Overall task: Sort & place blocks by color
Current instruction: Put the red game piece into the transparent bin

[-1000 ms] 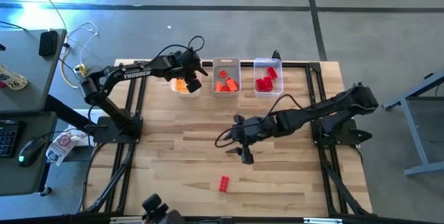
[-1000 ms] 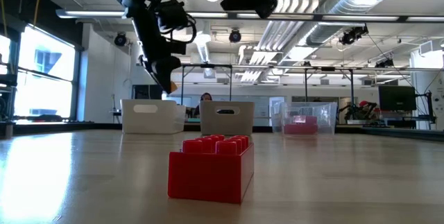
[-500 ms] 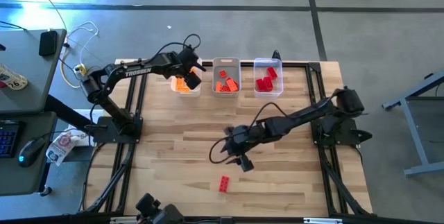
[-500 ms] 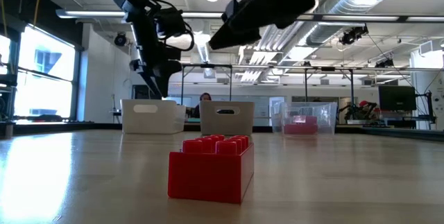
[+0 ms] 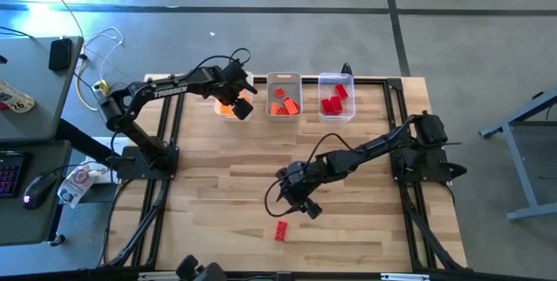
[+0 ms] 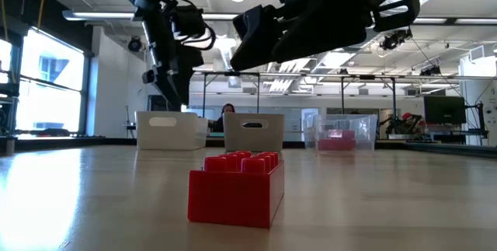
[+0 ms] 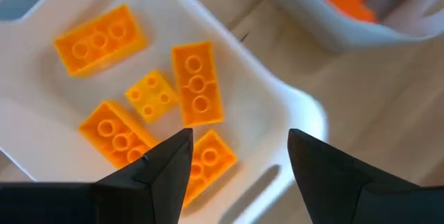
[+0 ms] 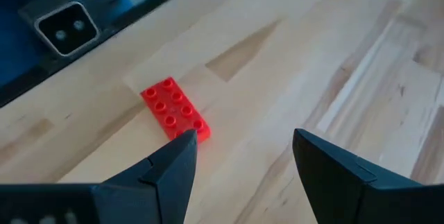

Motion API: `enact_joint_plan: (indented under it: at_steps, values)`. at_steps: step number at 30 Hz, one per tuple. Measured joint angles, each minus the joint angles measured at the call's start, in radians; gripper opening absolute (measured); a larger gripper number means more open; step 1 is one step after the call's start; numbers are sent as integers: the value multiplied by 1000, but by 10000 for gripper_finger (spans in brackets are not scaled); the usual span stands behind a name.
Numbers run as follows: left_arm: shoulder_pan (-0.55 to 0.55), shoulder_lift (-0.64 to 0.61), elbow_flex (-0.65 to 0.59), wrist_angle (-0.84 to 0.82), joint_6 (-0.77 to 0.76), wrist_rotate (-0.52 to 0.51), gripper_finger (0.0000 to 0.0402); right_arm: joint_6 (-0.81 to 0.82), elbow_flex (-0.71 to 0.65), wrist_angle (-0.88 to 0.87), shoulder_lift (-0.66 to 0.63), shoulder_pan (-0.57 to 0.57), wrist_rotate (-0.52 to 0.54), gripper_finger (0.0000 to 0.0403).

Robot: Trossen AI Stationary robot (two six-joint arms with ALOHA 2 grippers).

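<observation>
above white bin (image 5: 233, 107), your left gripper (image 7: 239, 156) hangs spread over yellow-orange blocks (image 7: 196, 83); right gripper (image 8: 243, 156) gapes, empty, near lone red block (image 8: 175, 109).

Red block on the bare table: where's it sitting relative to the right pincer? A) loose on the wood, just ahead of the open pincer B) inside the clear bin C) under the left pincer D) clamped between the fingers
A: the red block lies flat on the table, untouched, with the open right pincer just short of it.
</observation>
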Motion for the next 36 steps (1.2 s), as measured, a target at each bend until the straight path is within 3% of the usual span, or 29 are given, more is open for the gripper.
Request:
enact_joint_plan:
  at_steps: [8,22,36]
  values:
    - [-84,-98,0,-3,-64,8,221,-130,0,39,5,0,-44,225]
    - [-286,-331,1,-24,-191,74,220,-133,0,198,7,54,-96,225]
    - [-341,-368,1,-24,-225,51,220,-126,70,237,164,105,-87,224]
